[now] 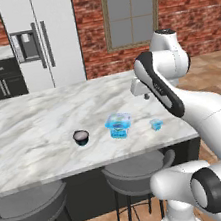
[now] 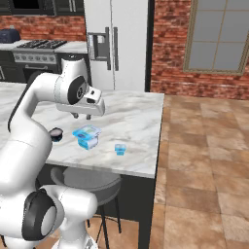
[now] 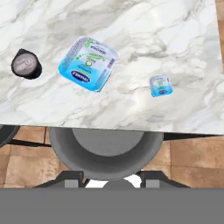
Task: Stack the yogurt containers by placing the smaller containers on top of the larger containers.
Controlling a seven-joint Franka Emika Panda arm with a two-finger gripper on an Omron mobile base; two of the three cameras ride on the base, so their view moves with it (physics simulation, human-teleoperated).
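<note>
Start with the marble surface point(image 1: 34, 124): all three tubs sit in a loose row near its front edge, above the grey stools point(image 3: 105, 151). The large light-blue tub point(image 1: 118, 125) stands in the middle of that row, upright, printed foil lid facing up in the hand view; treat it as the base and leave it where it is. It looks like thin plastic, light enough to skid if nudged, and its flat squarish lid is the landing spot, so you'll want to lower anything onto it gently and centred. The dark round cup point(image 1: 81, 137) is on one side of it, apart from it, pale top up; its wall is probably stiffer but smooth and curved, so take it across the middle of the body, below the rim, with the fingers square to it or it may squirt out. The tiny light-blue tub point(image 1: 156, 124) sits on the other side, also apart and closer to the surface's end; it is likely the lightest and easiest to crush or tip, so grip its two flat opposite sides lightly. Your tool point(image 2: 81, 115) hangs well above the tubs, holding nothing; from these views you cannot tell how far apart its fingers stand.
</note>
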